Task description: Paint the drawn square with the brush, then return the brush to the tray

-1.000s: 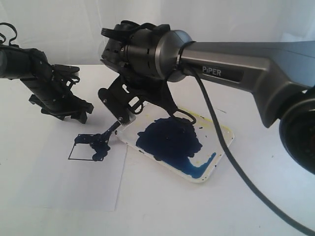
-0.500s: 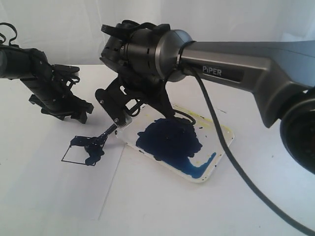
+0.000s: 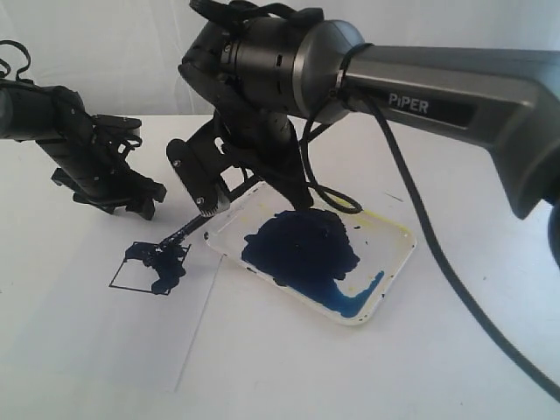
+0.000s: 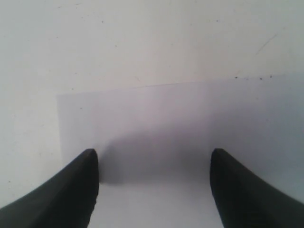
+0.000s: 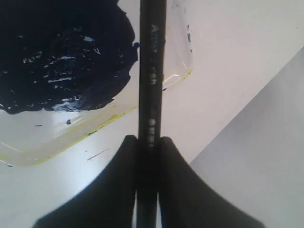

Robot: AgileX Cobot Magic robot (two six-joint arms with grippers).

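The right hand (image 5: 147, 140) clamps the brush (image 3: 185, 231) at a slant so the tip ahead of it reaches the drawn square (image 3: 147, 269); the left hand (image 4: 153, 153) hangs open, empty.

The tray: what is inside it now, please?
Inside the tray lies a big dark blue paint blotch with a lighter blue streak. The right gripper, holding the brush, covers its far corner.
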